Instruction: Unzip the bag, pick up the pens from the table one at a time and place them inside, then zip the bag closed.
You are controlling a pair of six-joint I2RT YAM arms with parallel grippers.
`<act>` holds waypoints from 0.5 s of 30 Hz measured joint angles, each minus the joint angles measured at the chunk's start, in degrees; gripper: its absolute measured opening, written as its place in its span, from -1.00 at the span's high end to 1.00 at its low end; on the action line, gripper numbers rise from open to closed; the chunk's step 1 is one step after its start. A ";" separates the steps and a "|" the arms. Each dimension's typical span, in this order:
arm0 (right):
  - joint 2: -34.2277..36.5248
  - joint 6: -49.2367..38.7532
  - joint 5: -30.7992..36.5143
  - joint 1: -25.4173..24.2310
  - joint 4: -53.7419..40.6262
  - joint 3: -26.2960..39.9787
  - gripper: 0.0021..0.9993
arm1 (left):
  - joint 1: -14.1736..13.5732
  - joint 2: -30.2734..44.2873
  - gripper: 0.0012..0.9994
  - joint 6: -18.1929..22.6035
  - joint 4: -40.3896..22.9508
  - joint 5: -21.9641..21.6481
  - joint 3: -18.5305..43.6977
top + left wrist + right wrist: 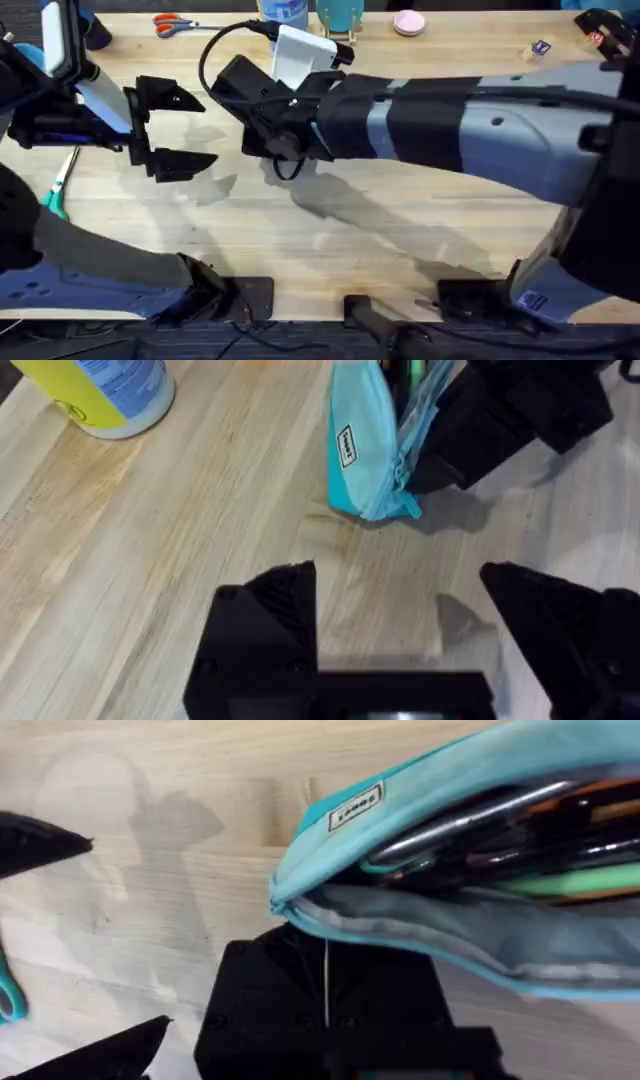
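Note:
The turquoise bag (pixel 430 780) lies on the table (pixel 150 560) with its mouth gaping, and several pens (pixel 470 815) lie inside it, dark, orange and green. My right gripper (pixel 325 945) reaches across from the right and is shut on the bag's lower lip at the end with the label. From the left wrist the bag (pixel 360 450) stands ahead with the right gripper (pixel 480 430) against its right side. Overhead, the right gripper (pixel 262 140) covers the bag. My left gripper (pixel 175 128) hovers open a short way left of it, its fingers (pixel 270 620) holding nothing.
Orange scissors (pixel 175 22), a blue-and-white container (pixel 285 12) and a pink disc (pixel 408 22) sit along the far edge. Teal scissors (pixel 55 190) lie at the left. A yellow-and-blue container (pixel 100 390) stands beyond the left gripper.

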 joint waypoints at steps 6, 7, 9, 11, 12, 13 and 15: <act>-0.02 -0.04 0.00 0.00 -0.04 0.00 0.94 | 0.02 0.00 -0.99 -0.02 0.00 0.02 0.00; -0.04 -0.11 0.01 0.00 -0.04 0.00 0.94 | 0.01 0.00 -0.99 0.00 0.01 0.02 0.00; -0.28 -0.35 0.04 0.00 -0.17 0.00 0.94 | 0.00 -0.02 -0.99 0.00 0.00 0.00 0.00; -0.84 -0.65 0.10 -0.03 -0.57 0.00 0.94 | 0.01 0.00 -0.99 0.00 0.00 0.02 0.00; -1.23 -0.79 0.18 -0.07 -0.63 0.00 0.94 | 0.00 0.00 -0.99 -0.01 0.00 0.00 0.00; -1.70 -1.11 0.28 -0.09 -0.63 0.00 0.94 | 0.00 0.00 -0.99 0.00 0.00 0.02 0.00; -3.02 -1.82 0.41 -0.13 -0.65 0.00 0.94 | 0.01 0.00 -0.99 0.00 0.02 0.01 0.00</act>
